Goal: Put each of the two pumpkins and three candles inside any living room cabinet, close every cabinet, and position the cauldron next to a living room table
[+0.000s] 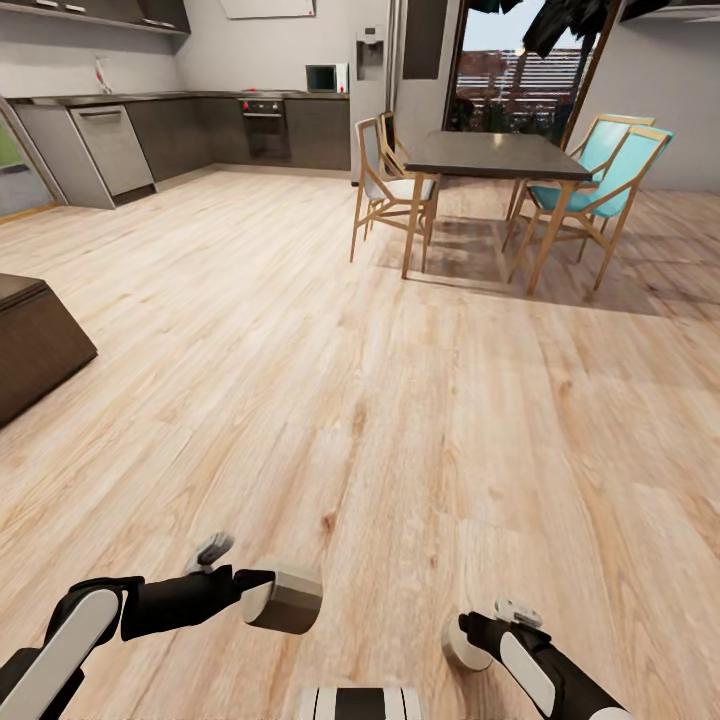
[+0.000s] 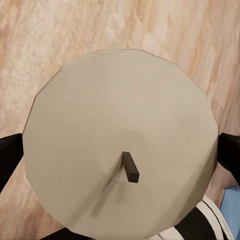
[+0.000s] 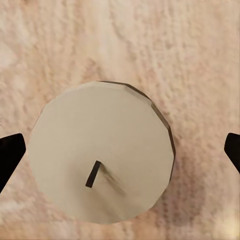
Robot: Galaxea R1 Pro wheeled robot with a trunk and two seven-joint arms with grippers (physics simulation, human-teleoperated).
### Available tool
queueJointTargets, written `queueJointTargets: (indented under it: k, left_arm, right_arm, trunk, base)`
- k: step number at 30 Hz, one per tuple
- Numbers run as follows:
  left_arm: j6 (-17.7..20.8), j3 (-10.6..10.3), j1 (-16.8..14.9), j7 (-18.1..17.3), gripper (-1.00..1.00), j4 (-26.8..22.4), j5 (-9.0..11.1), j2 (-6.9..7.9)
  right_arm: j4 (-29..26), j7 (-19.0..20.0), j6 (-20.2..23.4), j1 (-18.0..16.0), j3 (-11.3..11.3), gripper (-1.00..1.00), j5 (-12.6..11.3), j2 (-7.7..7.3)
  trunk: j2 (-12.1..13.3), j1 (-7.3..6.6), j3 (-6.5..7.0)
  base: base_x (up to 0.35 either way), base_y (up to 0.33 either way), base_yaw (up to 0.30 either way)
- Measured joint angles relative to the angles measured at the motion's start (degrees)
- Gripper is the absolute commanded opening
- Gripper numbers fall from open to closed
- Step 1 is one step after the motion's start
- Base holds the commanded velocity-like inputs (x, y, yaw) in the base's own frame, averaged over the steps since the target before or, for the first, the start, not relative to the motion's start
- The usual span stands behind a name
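Observation:
A beige cylindrical candle lies sideways low in the head view, and my left gripper is shut on it. In the left wrist view its round top with a short dark wick sits between the black fingers. My right gripper is shut on a second beige candle just above the floor. The right wrist view shows that candle's top and wick, with black fingers at either side. A low dark-brown cabinet stands at the left edge, its front shut.
Pale wooden floor stretches ahead. A dark dining table with wooden and teal chairs stands far right. A kitchen counter with an oven lines the back wall. My striped base is at the bottom edge.

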Motion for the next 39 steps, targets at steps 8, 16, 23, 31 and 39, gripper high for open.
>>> queueJointTargets:
  k: [8, 16, 23, 31, 39]
  left_arm:
    - [0.0, 0.0, -0.02, 0.0, -1.0, 0.0, 0.12, 0.06]
    - [0.0, 0.0, -0.01, 0.0, -1.0, -0.05, 0.08, 0.06]
    - [0.0, 0.0, -0.02, 0.0, -1.0, -0.09, 0.17, 0.08]
    - [0.01, 0.0, -0.02, 0.0, -1.0, -0.09, 0.13, 0.08]
    - [0.0, 0.0, -0.02, 0.0, -1.0, -0.09, 0.14, 0.08]
  right_arm:
    - [0.12, 2.03, -3.04, 0.0, 3.79, 1.0, -0.14, 0.0]
    - [0.26, 2.2, -3.26, 0.0, 4.0, 1.0, -0.24, 0.0]
    - [0.35, 2.21, -3.51, 0.0, 4.0, 1.0, -0.21, 0.0]
    - [0.35, 2.26, -3.82, 0.0, 4.0, 1.0, -0.16, 0.0]
    - [0.34, 3.16, -4.87, 0.0, 4.09, 1.0, -0.16, 0.0]
  trunk:
    - [0.0, 0.0, 0.0]
    - [-0.1, 0.21, -1.77]
    - [-0.16, 0.31, -2.66]
    - [-0.16, 0.31, -2.66]
    - [-0.16, 0.31, -2.66]
  base:
    - [0.0, 0.0, 0.0]
    - [0.0, 0.0, 0.0]
    - [0.0, 0.0, 0.0]
    - [0.0, 0.0, 0.0]
    - [0.0, 0.0, 0.0]
